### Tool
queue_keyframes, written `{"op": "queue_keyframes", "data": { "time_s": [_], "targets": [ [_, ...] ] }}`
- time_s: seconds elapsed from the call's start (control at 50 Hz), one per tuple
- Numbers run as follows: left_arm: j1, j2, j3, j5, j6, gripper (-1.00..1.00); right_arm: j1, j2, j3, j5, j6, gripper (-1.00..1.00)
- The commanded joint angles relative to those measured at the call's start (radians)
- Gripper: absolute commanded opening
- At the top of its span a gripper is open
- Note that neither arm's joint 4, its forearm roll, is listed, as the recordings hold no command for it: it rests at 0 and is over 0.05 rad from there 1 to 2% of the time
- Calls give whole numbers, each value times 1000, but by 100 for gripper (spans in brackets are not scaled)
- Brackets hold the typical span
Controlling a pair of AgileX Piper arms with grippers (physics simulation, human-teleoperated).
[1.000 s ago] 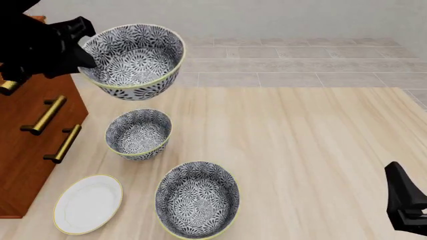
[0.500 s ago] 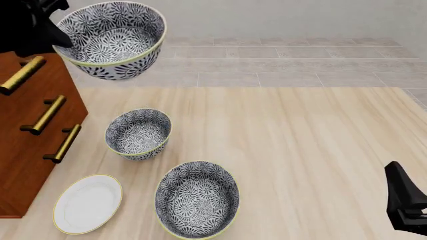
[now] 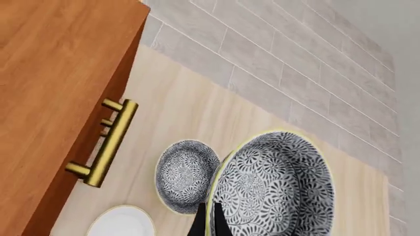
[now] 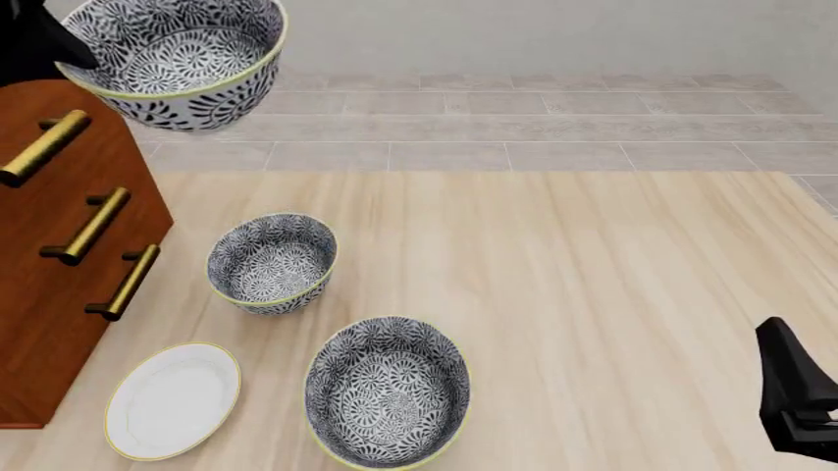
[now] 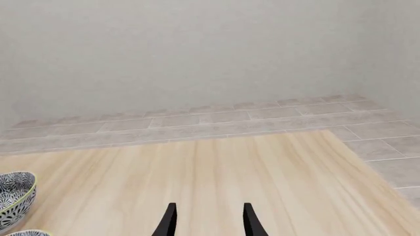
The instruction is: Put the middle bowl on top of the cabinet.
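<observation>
1. Reddish-brown wood: the cabinet (image 4: 59,255) stood at the table's left edge in the front view, with brass bar handles (image 4: 89,226) on its drawer fronts. The left wrist view showed its flat top (image 3: 52,73) and one handle from above.
2. The middle bowl (image 4: 177,54), grey-and-white floral with a pale yellow rim, hung in the air at the front view's upper left, tilted, above and just beyond the cabinet's far corner, clear of the table.
3. The left gripper (image 3: 208,223) was clamped on that bowl's rim, one dark finger on either side of the wall.
4. A second patterned bowl (image 4: 273,262) rested on the table (image 4: 590,294) near the cabinet's front.
5. A third patterned bowl (image 4: 388,391) sat nearer the camera, apart from the second.
6. A flat white plate (image 4: 173,399) with a yellow rim lay beside the cabinet's near corner.
7. The right gripper (image 5: 208,221) hovered over bare table at the right, fingers parted and holding nothing.
</observation>
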Motion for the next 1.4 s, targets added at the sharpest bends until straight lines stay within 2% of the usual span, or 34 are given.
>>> {"op": "queue_keyframes", "data": {
  "time_s": [0.02, 0.3, 0.76, 0.96, 1.4],
  "targets": [
    [49, 7, -33, 14, 7, -100, -2, 0, 0, 0, 3, 100],
    [84, 12, -49, 41, -5, -100, 0, 0, 1, 0, 0, 100],
    [156, 13, -123, 95, -118, -100, 6, 0, 1, 2, -8, 100],
    [234, 32, -165, 126, -96, -100, 6, 0, -3, 6, -8, 100],
    [345, 56, -221, 177, -105, -100, 3, 0, -1, 3, -7, 100]
  ]
}}
